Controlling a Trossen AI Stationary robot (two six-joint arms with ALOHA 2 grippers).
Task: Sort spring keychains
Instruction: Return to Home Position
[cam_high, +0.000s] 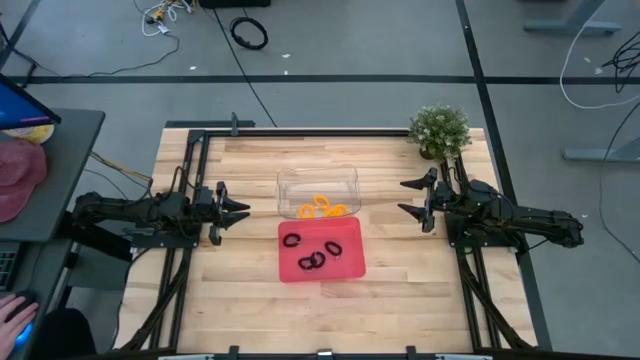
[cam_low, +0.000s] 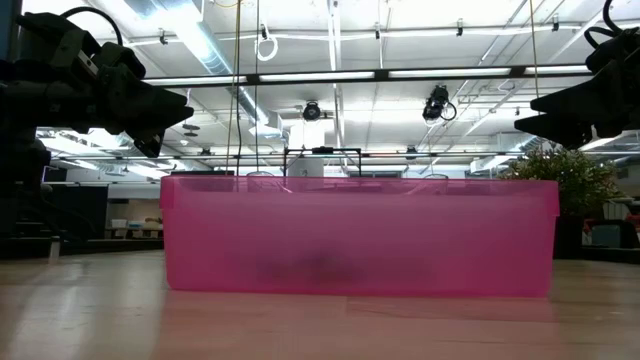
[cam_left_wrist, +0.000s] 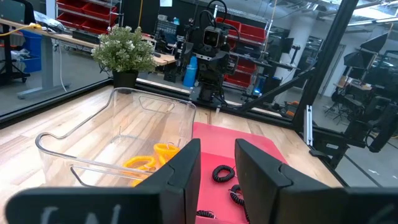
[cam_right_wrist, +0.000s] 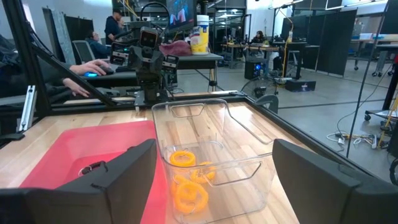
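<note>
**Pincers.** Your left pincer (cam_high: 240, 212) hung above the desk (cam_high: 200, 300) at its left side. Its fingers were parted by a narrow gap and held nothing. Your right pincer (cam_high: 402, 197) hung at the right side, beside the plant (cam_high: 440, 130). Its fingers were spread wide and also held nothing. Each pointed inward at the other across the middle of the desk.

**Keychains.** The orange keychains (cam_high: 322, 208) lay in a heap in the clear bin (cam_high: 300, 178). The black keychains (cam_high: 311, 262) lay scattered on the floor of the red bin (cam_high: 345, 272). In the high view, no keychain showed outside the bins.

**Governing relation.** Both bins sat between the pincers with their long sides running across from one arm to the other.
- The clear bin lay almost on the line joining the two pincers, and the red bin touched or nearly touched its near side, closer to the front edge.
- The orange heap was inboard of both pincers and about level with them.
- The black keychains were inboard and a little forward of them.
- Neither arm was clearly the nearer, though the left fingertips stood slightly closer to the bin walls.

**Judgement.** The sorting looked finished. Your remaining move would be a withdrawal, so draw each arm outward, away from the bins. No bin or keychain lay on that side.
</note>
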